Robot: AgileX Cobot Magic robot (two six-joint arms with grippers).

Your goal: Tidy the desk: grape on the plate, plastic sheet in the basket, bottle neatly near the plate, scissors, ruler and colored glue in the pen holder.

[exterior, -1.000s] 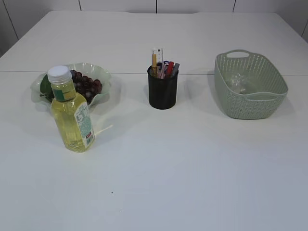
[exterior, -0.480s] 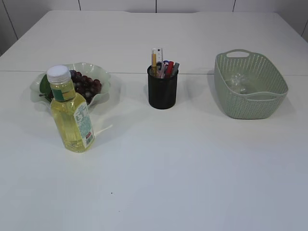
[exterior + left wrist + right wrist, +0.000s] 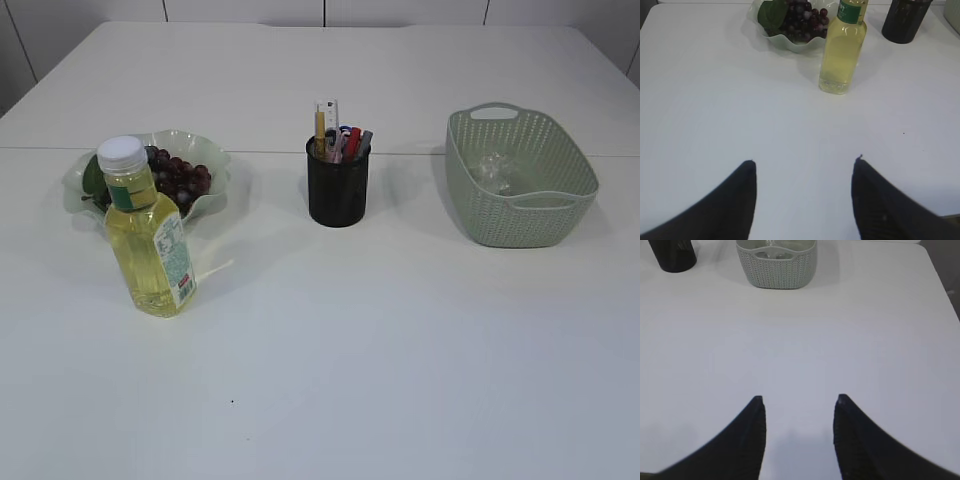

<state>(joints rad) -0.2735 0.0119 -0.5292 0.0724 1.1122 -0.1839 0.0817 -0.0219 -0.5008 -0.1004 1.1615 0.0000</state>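
Observation:
Dark grapes (image 3: 180, 175) lie on the pale green plate (image 3: 215, 160) at the left; they also show in the left wrist view (image 3: 802, 20). A yellow bottle (image 3: 148, 235) with a white cap stands upright just in front of the plate, also in the left wrist view (image 3: 841, 50). The black pen holder (image 3: 338, 188) holds a ruler (image 3: 327, 115) and colored items. The green basket (image 3: 520, 215) at the right holds clear plastic sheet (image 3: 494, 170); the basket also shows in the right wrist view (image 3: 776, 265). My left gripper (image 3: 804, 162) and right gripper (image 3: 799, 399) are open and empty above bare table.
The white table has a seam (image 3: 270, 152) across the back. Its right edge (image 3: 940, 280) shows in the right wrist view. A small dark speck (image 3: 232, 401) lies on the front of the table.

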